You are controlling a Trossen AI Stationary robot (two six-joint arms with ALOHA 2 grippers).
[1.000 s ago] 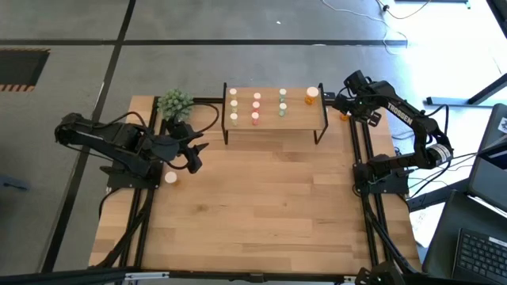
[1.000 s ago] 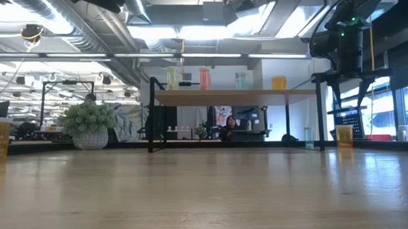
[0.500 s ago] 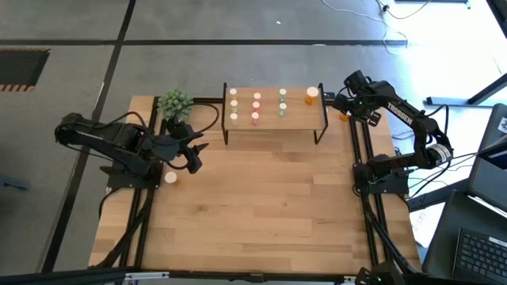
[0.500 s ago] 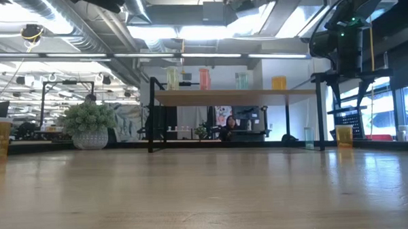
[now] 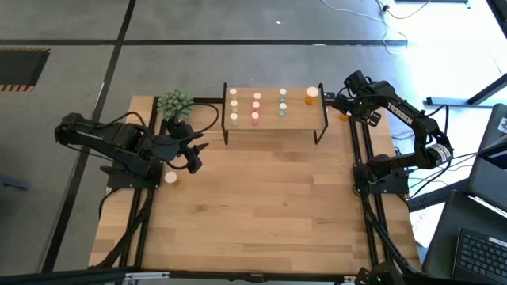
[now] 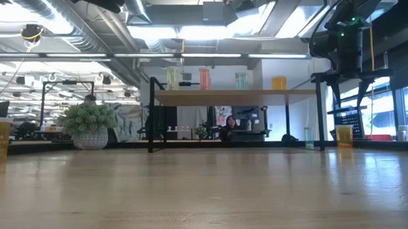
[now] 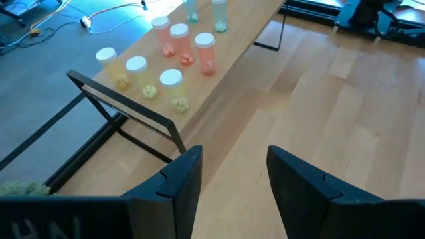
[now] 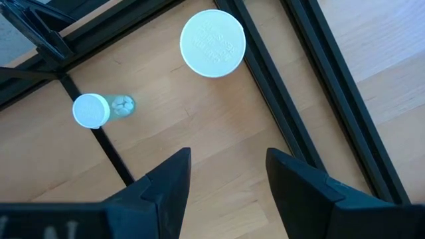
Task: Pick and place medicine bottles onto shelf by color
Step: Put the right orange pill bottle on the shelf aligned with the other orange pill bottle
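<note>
The right gripper hangs over the bench corner, upper right of the high view, jaws parted and empty, pointing down. Below it stand a wide orange bottle and a small green one. To do this well, I judge it should centre on one cap, descend straight, then close. The shelf, top centre, already carries rows sorted by colour. The left gripper waits at mid left, jaws apart, aimed at the shelf; one bottle sits beside it
</note>
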